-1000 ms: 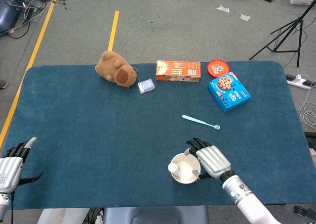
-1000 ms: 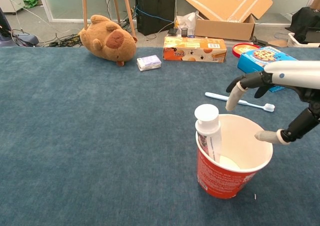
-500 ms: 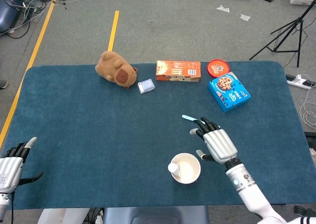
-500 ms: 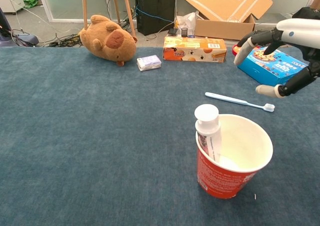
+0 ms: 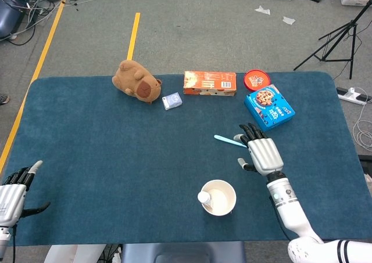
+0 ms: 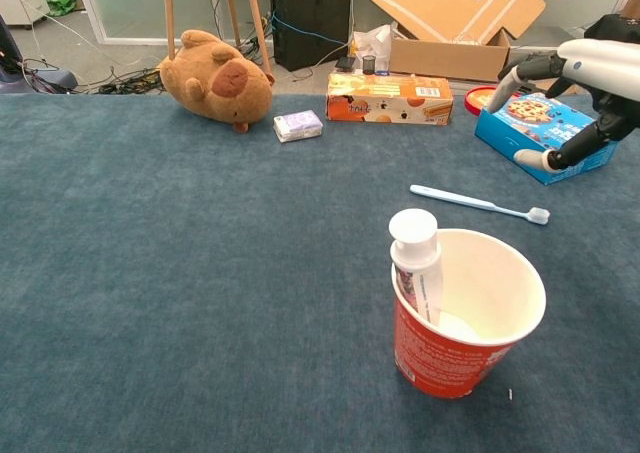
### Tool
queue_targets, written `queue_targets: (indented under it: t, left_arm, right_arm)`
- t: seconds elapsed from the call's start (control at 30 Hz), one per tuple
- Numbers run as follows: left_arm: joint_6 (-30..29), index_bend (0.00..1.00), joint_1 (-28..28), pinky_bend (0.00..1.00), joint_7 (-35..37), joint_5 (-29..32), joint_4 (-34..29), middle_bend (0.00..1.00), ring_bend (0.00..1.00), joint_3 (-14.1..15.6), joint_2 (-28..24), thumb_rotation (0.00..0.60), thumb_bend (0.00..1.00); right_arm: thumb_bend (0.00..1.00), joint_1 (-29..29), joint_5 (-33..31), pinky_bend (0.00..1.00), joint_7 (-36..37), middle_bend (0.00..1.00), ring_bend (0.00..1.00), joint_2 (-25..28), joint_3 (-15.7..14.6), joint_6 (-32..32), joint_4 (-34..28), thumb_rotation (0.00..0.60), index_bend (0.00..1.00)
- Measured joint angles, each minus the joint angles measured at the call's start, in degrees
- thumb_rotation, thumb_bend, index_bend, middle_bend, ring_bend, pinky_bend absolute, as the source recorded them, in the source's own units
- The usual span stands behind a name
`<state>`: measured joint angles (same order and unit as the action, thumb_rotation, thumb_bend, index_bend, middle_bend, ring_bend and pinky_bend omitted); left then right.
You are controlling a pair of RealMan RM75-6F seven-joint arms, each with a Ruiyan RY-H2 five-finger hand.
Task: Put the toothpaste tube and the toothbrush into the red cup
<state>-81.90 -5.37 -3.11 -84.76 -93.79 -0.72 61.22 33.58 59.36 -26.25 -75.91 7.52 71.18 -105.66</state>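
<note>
The red paper cup (image 5: 226,201) (image 6: 441,359) stands near the table's front edge. The white toothpaste tube (image 5: 204,198) (image 6: 415,259) leans upright inside it against the left wall. The light-blue toothbrush (image 5: 225,139) (image 6: 478,203) lies flat on the cloth beyond the cup. My right hand (image 5: 264,153) (image 6: 598,68) hovers over the brush's head end with its fingers spread, holding nothing; the chest view shows it raised above the table. In the head view my left hand (image 5: 14,197) rests open at the front left corner.
Along the far side stand a brown plush animal (image 5: 136,81), a small white pack (image 5: 172,101), an orange box (image 5: 210,83), a round red tin (image 5: 256,78) and a blue cookie box (image 5: 268,107), which lies just beyond my right hand.
My right hand has left the cup's rim and moved up and away, out over the toothbrush's head end. The tube stays in the cup. The left hand has not moved.
</note>
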Motion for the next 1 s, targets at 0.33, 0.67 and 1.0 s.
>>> queue_targets:
  t: [0.33, 0.67, 1.0]
  left_arm:
    - [0.0, 0.04, 0.0, 0.23, 0.0, -0.1, -0.1, 0.19, 0.17, 0.1, -0.1, 0.600, 0.00]
    - [0.0, 0.04, 0.0, 0.23, 0.2, -0.1, -0.1, 0.19, 0.17, 0.0, -0.2, 0.600, 0.00]
    - [-0.1, 0.06, 0.0, 0.23, 0.5, -0.2, -0.2, 0.19, 0.17, 0.0, -0.3, 0.600, 0.00]
  right_arm:
    - [0.22, 0.5, -4.0, 0.19, 1.6, 0.11, 0.00, -2.9, 2.8, -1.6, 6.1, 0.600, 0.32]
    - [0.22, 1.4, -7.0, 0.19, 1.3, 0.11, 0.00, -8.1, 4.3, -3.0, 15.3, 0.600, 0.32]
    - [0.22, 3.3, -10.6, 0.19, 0.4, 0.10, 0.00, -13.7, 6.6, -5.1, 23.6, 0.600, 0.35]
